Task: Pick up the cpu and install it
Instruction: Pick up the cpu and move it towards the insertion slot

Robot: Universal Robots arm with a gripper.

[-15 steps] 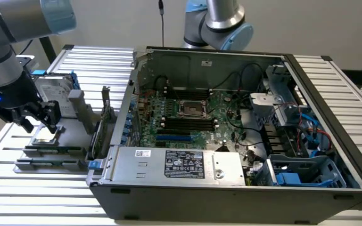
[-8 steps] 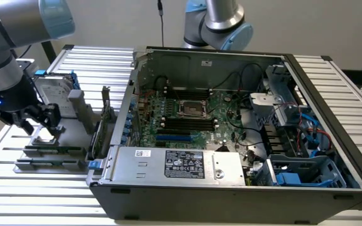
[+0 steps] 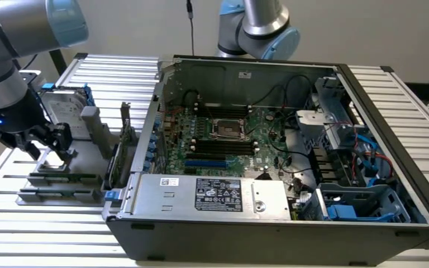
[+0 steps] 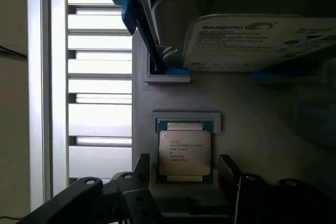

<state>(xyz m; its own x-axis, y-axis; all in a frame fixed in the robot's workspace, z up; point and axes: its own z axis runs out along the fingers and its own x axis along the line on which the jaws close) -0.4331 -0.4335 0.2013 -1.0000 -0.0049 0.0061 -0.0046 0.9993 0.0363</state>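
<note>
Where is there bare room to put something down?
Bare: the ribbed metal table's slats on the camera's side of the grey parts tray, and past the dark computer case at the exterior view's right. Crowded: the tray, with the open gripper over the silver square cpu.

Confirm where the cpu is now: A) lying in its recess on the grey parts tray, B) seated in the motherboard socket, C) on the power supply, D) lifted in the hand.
A: the cpu lies flat in a recess of the grey tray, the open hand straddling it.
</note>
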